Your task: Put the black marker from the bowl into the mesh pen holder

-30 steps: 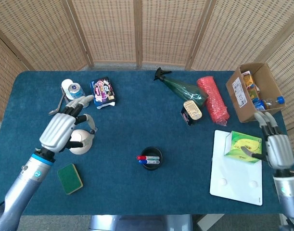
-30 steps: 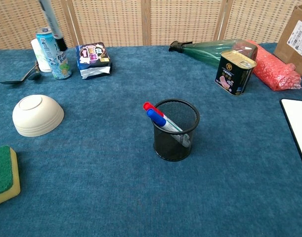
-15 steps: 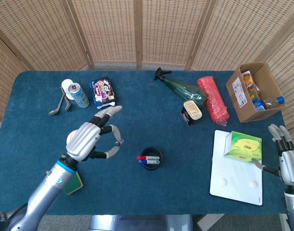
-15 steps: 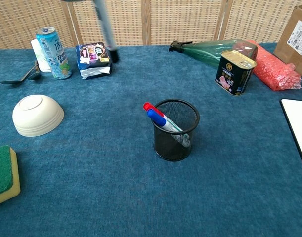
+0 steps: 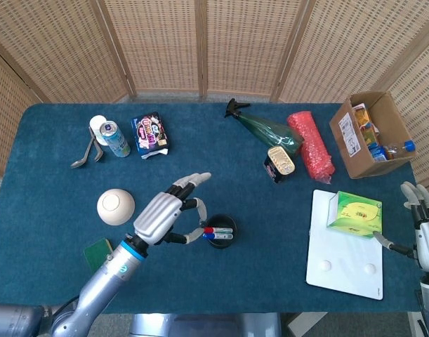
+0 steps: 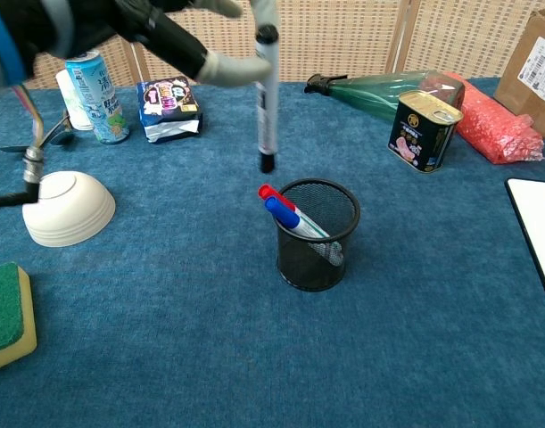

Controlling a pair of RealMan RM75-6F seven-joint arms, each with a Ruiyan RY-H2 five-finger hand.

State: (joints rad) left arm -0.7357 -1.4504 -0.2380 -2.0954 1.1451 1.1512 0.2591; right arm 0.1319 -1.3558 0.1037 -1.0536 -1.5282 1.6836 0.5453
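My left hand (image 5: 170,214) (image 6: 156,31) pinches the black marker (image 6: 266,98) between thumb and a finger. The marker hangs upright, tip down, just above and to the left of the black mesh pen holder (image 5: 220,232) (image 6: 318,234). The holder stands mid-table with a red and a blue marker (image 6: 281,210) leaning in it. In the head view the hand hides the black marker. The cream bowl (image 5: 116,207) (image 6: 67,208) lies upside down to the left. My right hand (image 5: 425,235) hovers at the table's right edge, fingers apart, holding nothing.
A green sponge (image 6: 4,316) lies front left. A drink can (image 5: 117,139), spoon and snack pack (image 5: 150,133) sit back left. A green bottle (image 5: 270,130), tin (image 5: 281,161), red roll (image 5: 310,144) and cardboard box (image 5: 368,133) stand back right. A white board (image 5: 344,256) bears a green box (image 5: 354,210).
My left hand has carried the black marker rightward from above the bowl to just left of the holder. The right hand has drifted outward to the table's right edge.
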